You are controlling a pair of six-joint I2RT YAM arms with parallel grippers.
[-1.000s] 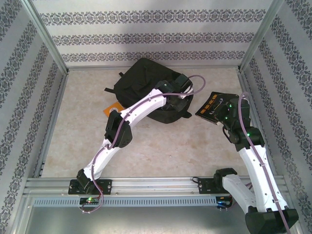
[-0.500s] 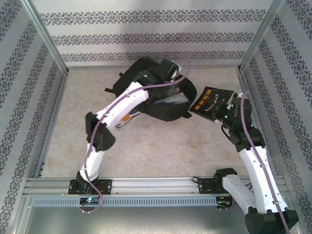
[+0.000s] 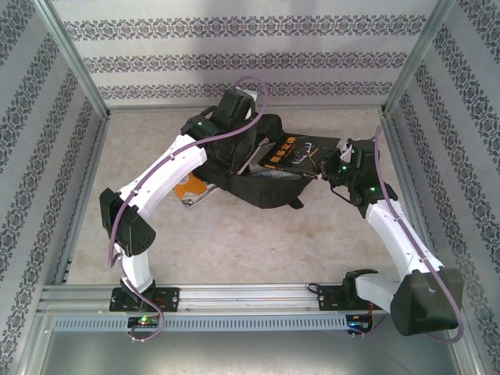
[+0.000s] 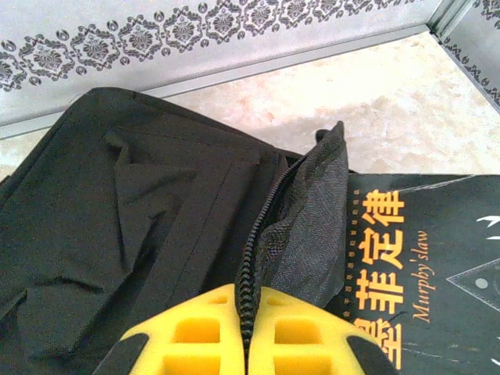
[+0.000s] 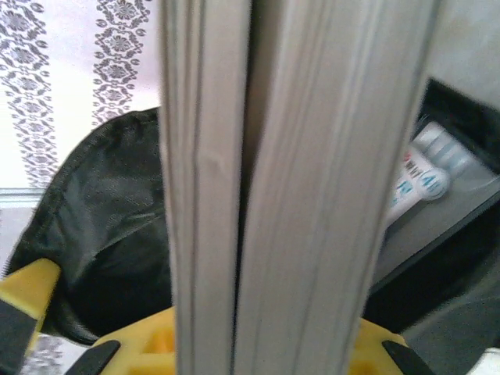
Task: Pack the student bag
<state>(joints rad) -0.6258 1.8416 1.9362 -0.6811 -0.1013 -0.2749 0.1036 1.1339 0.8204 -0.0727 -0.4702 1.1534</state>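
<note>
The student bag (image 3: 269, 183), a black fabric backpack, lies at the back middle of the table. My left gripper (image 3: 246, 141) is shut on the zipper edge (image 4: 258, 234) of the bag's opening, pinched between its yellow fingers (image 4: 195, 336), and holds the flap (image 4: 308, 226) up. My right gripper (image 3: 332, 166) is shut on a black book (image 3: 301, 151) with orange lettering (image 4: 383, 258). The book is held in the air, its far end at the bag's opening. In the right wrist view the book's page edges (image 5: 312, 156) stand between the fingers, with the bag's dark inside (image 5: 101, 203) behind.
An orange and white book (image 3: 191, 190) lies on the table left of the bag, under my left forearm. A white and blue item (image 5: 422, 187) shows inside the bag. Patterned walls and metal posts (image 3: 78, 70) enclose the table; a rail (image 3: 250, 297) runs along the near edge.
My left gripper closed on the bag's zipper edge and lifted it as the arm swung left and back. My right arm carried the black book left, up to the bag's opening.
</note>
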